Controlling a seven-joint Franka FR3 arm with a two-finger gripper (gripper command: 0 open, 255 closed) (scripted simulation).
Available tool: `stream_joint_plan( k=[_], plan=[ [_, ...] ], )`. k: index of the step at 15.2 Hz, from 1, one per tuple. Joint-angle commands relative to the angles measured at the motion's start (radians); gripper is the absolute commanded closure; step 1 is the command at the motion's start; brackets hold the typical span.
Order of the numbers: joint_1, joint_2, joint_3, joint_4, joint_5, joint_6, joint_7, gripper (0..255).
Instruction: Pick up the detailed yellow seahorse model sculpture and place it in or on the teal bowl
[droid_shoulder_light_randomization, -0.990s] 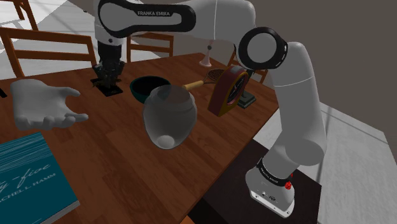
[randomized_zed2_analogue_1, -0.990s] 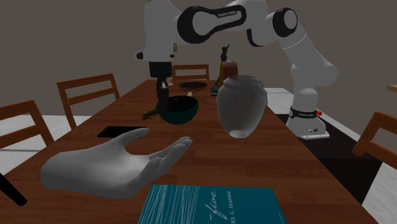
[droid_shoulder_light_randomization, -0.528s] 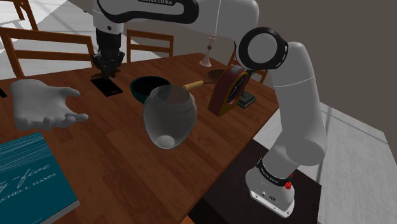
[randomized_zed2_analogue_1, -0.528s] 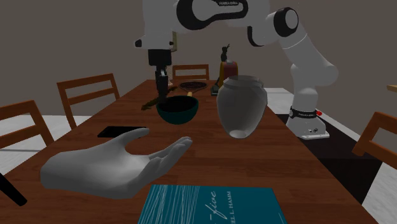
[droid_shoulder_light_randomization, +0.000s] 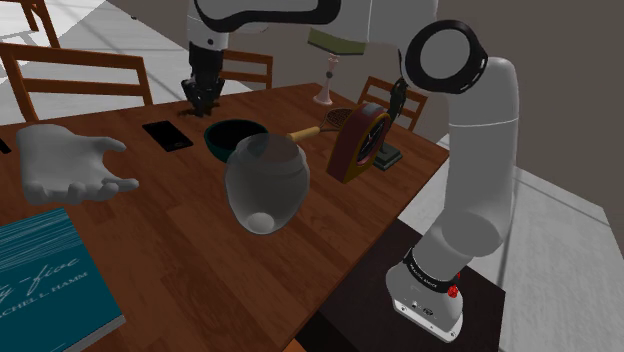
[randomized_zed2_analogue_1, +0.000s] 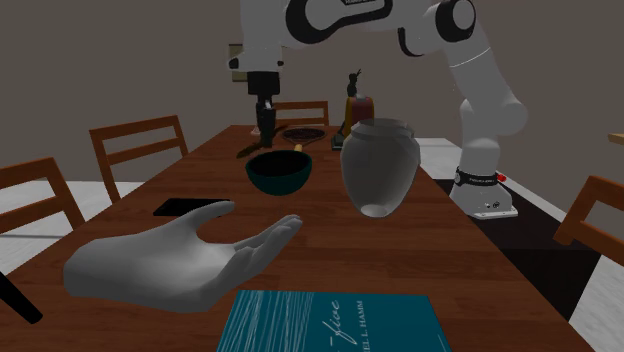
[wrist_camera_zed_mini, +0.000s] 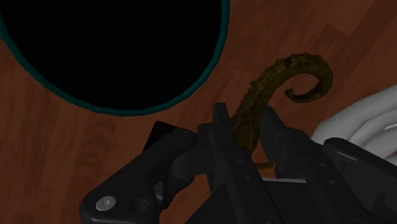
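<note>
Seahorse sculpture (wrist_camera_zed_mini: 257, 105), olive-brown, hung pinched in the black hand (wrist_camera_zed_mini: 245, 119) above the worktop (droid_shoulder_light_randomization: 180, 230), just outside the rim of the teal bowl (randomized_zed2_analogue_1: 279, 178), where an early release or a slipping grip could have dropped it short.

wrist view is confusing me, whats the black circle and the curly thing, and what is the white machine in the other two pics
The white machine is a robot arm fixed on a box beside a wooden table. Two pictures come from cameras standing near the table: one beside the arm's base, one looking along the table towards it. The wrist view comes from a camera on the arm's hand, looking past its black gripper. The black circle is the inside of a teal bowl, seen from above. The curly thing is a brownish-yellow seahorse, clamped between the two fingers, just beside the bowl. Also there: a grey vase, a grey model hand, a teal book and a dark phone.
</note>
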Motion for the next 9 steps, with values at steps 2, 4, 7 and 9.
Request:
stream_joint_plan(
  k=[2,4,7,9],
  plan=[
    [-0.072,-0.067,-0.002,-0.097,0.029,0.028,-0.064,255],
    [-0.116,-0.105,-0.005,-0.149,0.048,0.042,-0.107,255],
    [-0.177,-0.155,-0.015,-0.213,0.073,0.057,-0.175,255],
    [-0.204,-0.173,-0.022,-0.25,0.083,0.074,-0.208,255]
  ],
)
